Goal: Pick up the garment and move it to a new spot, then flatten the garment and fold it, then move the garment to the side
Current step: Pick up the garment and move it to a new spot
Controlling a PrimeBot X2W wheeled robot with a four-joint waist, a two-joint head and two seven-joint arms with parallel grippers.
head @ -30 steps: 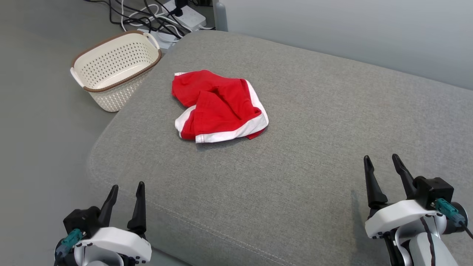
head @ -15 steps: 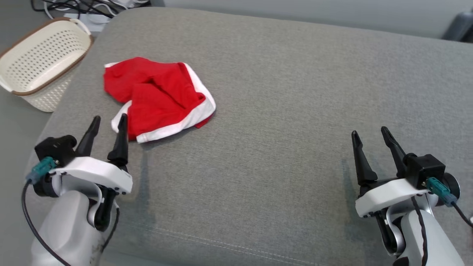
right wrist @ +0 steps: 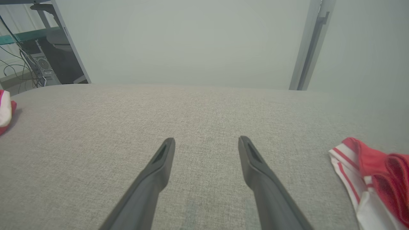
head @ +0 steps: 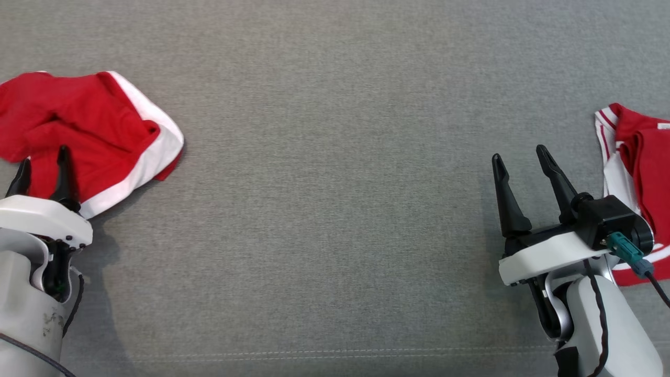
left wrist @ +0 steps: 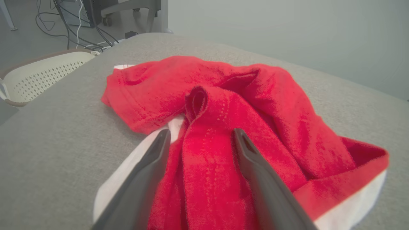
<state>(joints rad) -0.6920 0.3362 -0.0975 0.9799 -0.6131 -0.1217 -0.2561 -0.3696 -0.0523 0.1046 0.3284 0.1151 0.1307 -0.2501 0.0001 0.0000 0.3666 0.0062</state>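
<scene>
the crumpled red garment (head: 99, 125) lies at the left of the grey cushion (head: 335, 183), long axis crosswise, white hem facing right. my left gripper (head: 43, 156) is spread wide over its near fold, and my right gripper (head: 517, 152) is released, well apart.

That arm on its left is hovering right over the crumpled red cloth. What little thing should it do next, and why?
Probably lower the left gripper a touch and close on the raised fold of the red garment. Its jaws stand open on either side of that fold, so a pinch there should get enough cloth to lift it.
</scene>
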